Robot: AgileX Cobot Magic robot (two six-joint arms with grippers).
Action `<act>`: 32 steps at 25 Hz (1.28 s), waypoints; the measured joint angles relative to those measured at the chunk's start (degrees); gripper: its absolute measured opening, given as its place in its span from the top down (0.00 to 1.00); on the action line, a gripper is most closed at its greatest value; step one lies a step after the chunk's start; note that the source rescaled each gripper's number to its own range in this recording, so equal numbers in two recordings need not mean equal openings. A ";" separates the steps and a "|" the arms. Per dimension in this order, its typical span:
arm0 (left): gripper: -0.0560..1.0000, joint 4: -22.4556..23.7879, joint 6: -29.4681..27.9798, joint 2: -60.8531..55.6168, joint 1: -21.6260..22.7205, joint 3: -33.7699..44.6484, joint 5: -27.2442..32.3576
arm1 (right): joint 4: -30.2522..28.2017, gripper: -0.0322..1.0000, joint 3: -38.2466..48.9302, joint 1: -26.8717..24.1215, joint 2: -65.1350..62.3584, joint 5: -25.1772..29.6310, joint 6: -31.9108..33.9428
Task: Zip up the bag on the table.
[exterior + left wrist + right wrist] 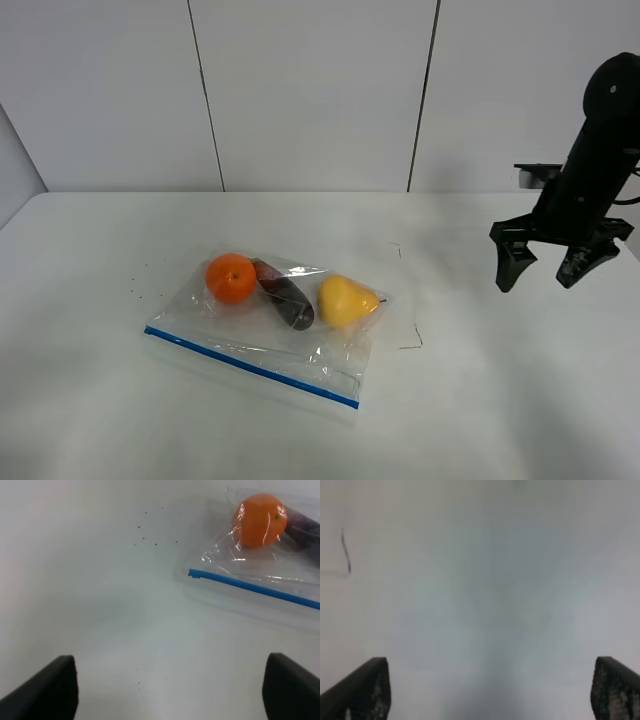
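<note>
Two grippers, yet only the right gripper (541, 272) appears in the high view, fingers spread wide with nothing between them, hanging at three o'clock of the bag (268, 330), well apart. The left gripper (170, 690) shows only in its own wrist view (fingers parted, empty), above bare table (100, 605) near the blue seal strip (250, 586). One bag holds three items: one orange (231, 278), one purple oblong (286, 297), one yellow fruit (344, 300).
</note>
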 joint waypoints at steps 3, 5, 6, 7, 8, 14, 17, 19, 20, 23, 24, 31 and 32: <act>0.00 0.00 0.00 0.00 0.00 0.00 0.00 | -0.06 0.09 8.28 0.00 -8.11 0.00 0.00; 0.00 0.00 0.00 0.00 0.00 0.00 0.00 | -0.13 0.09 13.40 0.00 -13.72 0.00 0.16; 0.00 0.00 0.00 0.00 0.00 0.00 0.00 | -0.18 0.09 16.23 0.00 -16.86 0.00 0.20; 0.00 0.00 0.00 0.00 0.00 0.00 0.00 | -0.19 0.09 18.61 0.00 -20.19 0.00 0.27; 0.00 0.00 0.00 0.00 0.00 0.00 0.00 | -0.25 0.09 21.52 0.00 -23.03 0.00 0.42; 0.00 0.00 0.00 0.00 0.00 0.00 0.00 | -0.40 0.09 37.08 0.00 -44.40 -6.59 0.59; 0.00 0.00 -0.05 0.00 0.00 0.00 0.00 | -0.47 0.09 41.82 0.00 -55.14 -9.75 0.59; 0.00 0.00 -0.05 0.00 0.00 0.00 0.00 | -0.47 0.09 43.91 0.00 -61.84 -10.83 0.59; 0.00 0.00 -0.05 0.00 0.00 0.00 0.00 | -0.47 0.09 44.85 0.00 -65.49 -11.07 0.59; 0.00 0.00 -0.05 0.00 0.00 0.00 0.00 | -0.79 0.09 46.79 0.00 -74.64 -11.27 0.59; 0.00 0.00 -0.05 0.00 0.00 0.00 0.00 | -0.95 0.09 47.18 0.00 -77.33 -11.12 0.66; 0.00 0.00 -0.12 0.00 0.00 0.00 0.00 | -1.44 0.09 47.59 0.00 -86.73 -10.91 1.51; 0.00 0.00 -0.12 0.00 0.00 0.00 0.00 | -1.44 0.09 47.59 0.00 -87.23 -10.91 1.51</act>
